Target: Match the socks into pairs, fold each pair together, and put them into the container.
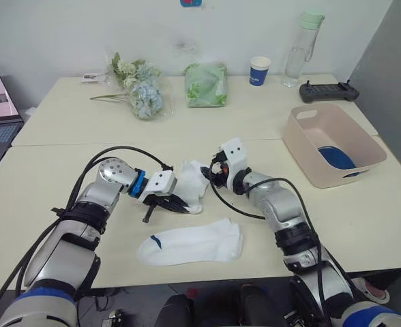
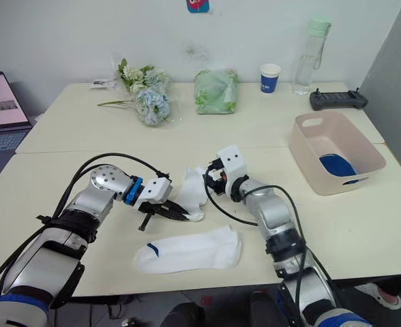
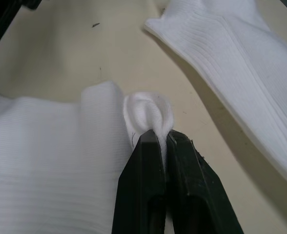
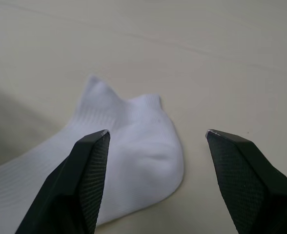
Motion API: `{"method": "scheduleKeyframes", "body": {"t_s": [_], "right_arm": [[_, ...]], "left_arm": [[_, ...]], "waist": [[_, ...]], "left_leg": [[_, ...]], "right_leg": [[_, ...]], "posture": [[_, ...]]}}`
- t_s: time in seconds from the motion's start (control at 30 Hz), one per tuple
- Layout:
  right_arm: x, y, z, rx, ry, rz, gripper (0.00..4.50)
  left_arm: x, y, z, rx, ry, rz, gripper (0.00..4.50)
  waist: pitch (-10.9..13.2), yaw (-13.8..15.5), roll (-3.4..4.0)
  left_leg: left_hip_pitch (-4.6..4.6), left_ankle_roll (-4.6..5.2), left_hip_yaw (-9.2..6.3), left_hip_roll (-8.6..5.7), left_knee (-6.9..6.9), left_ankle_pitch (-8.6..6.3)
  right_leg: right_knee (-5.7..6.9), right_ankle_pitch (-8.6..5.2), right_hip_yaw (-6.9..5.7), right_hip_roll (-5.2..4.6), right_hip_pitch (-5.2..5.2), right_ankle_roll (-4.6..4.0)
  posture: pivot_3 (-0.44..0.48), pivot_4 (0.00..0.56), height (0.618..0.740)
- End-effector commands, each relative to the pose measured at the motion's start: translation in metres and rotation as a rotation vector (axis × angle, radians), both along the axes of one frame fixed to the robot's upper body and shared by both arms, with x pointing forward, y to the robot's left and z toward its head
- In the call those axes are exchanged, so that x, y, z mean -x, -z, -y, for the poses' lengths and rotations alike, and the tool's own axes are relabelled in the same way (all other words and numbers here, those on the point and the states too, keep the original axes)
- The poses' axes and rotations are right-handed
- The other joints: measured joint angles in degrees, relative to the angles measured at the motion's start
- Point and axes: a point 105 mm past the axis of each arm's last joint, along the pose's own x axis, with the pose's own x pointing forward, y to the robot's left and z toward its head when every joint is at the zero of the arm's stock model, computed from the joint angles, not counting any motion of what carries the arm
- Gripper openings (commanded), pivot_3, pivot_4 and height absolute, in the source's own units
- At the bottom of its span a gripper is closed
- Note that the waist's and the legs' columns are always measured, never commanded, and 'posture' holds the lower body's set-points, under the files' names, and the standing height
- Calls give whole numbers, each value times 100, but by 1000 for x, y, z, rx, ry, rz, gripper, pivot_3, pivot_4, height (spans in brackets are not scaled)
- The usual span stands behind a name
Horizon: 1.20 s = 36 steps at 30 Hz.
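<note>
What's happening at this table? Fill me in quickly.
The robot is sorting socks. Its left claw is shut on a bunched fold of a white sock in the middle of the table. The right claw hangs open just over that sock's other end. A second white sock lies flat nearer the robot. The pink container at the right already holds something blue.

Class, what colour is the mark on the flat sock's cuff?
Dark blue, on the white sock; the left eye view shows it best.

Ribbed white cloth socks [image 3: 241, 63] lie on a smooth matt table [image 1: 64, 170]; the container [image 1: 303, 146] is glossy plastic.
</note>
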Motion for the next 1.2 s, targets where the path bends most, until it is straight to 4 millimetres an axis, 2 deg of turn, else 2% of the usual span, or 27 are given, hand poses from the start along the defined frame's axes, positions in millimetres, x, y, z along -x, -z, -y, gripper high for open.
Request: {"method": "scheduleKeyframes", "body": {"t_s": [0.03,0.07,0.17,0.27,0.43,0.5,0.57,0.7,0.8,0.87,1.0,1.1,1.2], "right_arm": [[-11,-7,-11,8,-13,65,3406],[-12,-5,-12,20,-13,67,3406],[-13,5,-15,39,-14,52,2821],[-8,13,-19,73,-46,69,1761],[-6,9,-17,73,-43,120,28],[-6,0,-13,51,-24,152,28],[-4,-17,2,15,33,212,28],[10,-32,28,-12,131,257,28],[29,-26,49,-12,237,236,28],[41,-15,57,-17,302,189,28],[53,3,58,-17,373,109,28],[56,8,57,-39,414,75,28],[57,4,51,-58,403,84,723]], "left_arm": [[-1,-10,2,18,12,29,0],[0,-10,2,18,12,29,0],[0,-10,2,20,10,26,0],[-1,-11,0,20,4,27,0],[-2,-13,-1,23,-6,28,0],[-3,-15,-1,34,-7,31,0],[-5,-21,-1,38,-9,39,0],[-9,-24,-3,7,5,63,0],[-13,-23,0,-23,36,81,0],[-13,-19,3,-56,72,92,0],[-18,-17,12,-68,113,127,0],[-24,-17,14,-93,113,135,0],[-31,-30,11,-72,81,165,727]], "waist": [[0,-9,0],[0,-9,0],[0,-16,0],[0,-30,0],[0,-37,0],[0,-33,0],[0,-15,0],[0,15,0],[-2,37,-2],[-2,39,-2],[-2,25,-3],[-2,19,-3],[-1,16,-3]], "left_leg": [[1,0,0,0,0,0],[1,0,-2,1,0,0],[0,-1,-5,3,-1,0],[1,-1,-3,3,0,1],[6,0,-7,6,0,0],[5,-1,-8,6,0,1],[2,-1,-11,6,1,1],[-43,-22,-13,3,12,12],[-46,-22,-14,2,10,12],[-46,-17,-13,3,7,9],[-41,-7,-1,-1,8,5],[-39,-6,0,0,9,5],[-41,-5,1,0,8,5]], "right_leg": [[1,0,1,0,0,0],[0,0,2,0,0,0],[0,0,4,0,-1,0],[5,0,6,-1,0,0],[17,0,8,-1,-1,0],[18,0,9,-1,-1,0],[17,0,9,-2,-2,0],[27,0,9,-11,-44,0],[29,-1,9,-16,-48,1],[31,-1,9,-9,-50,0],[47,-1,9,0,-55,0],[49,-1,4,7,-56,0],[48,-1,5,10,-57,1]], "posture": [[0,150,740],[0,150,740],[0,150,740],[0,150,740],[0,150,740],[0,150,740],[0,150,740],[0,150,740],[0,150,740],[0,150,740],[0,150,740],[0,150,740],[0,150,740]]}}
